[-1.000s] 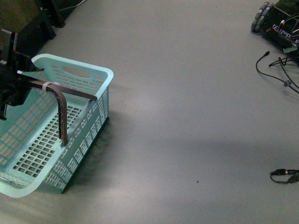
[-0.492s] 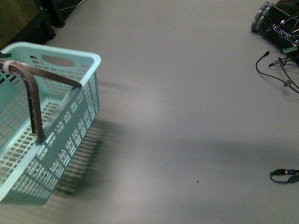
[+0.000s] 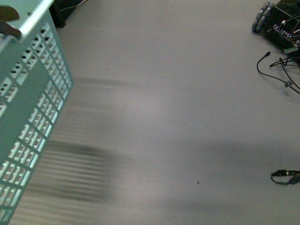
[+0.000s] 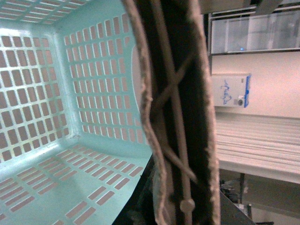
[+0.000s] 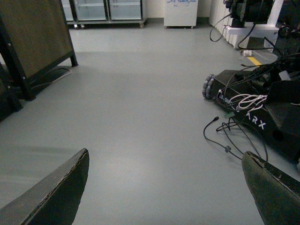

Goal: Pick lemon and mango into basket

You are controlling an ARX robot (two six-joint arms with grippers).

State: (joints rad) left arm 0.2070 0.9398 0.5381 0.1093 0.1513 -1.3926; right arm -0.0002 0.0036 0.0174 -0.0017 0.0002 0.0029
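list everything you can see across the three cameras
basket: 1, teal, slotted, far left of front view, tilted and blurred; no fruit in the part the left wrist view shows
handle: 1, grey-brown, ribbed, close against the left wrist camera
lemon, mango: 0, none in view
floor: 1, grey, fills most of front view
cables: a few, black, on floor at right
lead: 1, black, on floor, near right
wheeled base: 1, black, far right
board: 1, dark brown, on black legs, right wrist view
white unit: 1, by far wall, right wrist view
right fingers: 2, dark, wide apart, nothing between
left fingers: cannot make out
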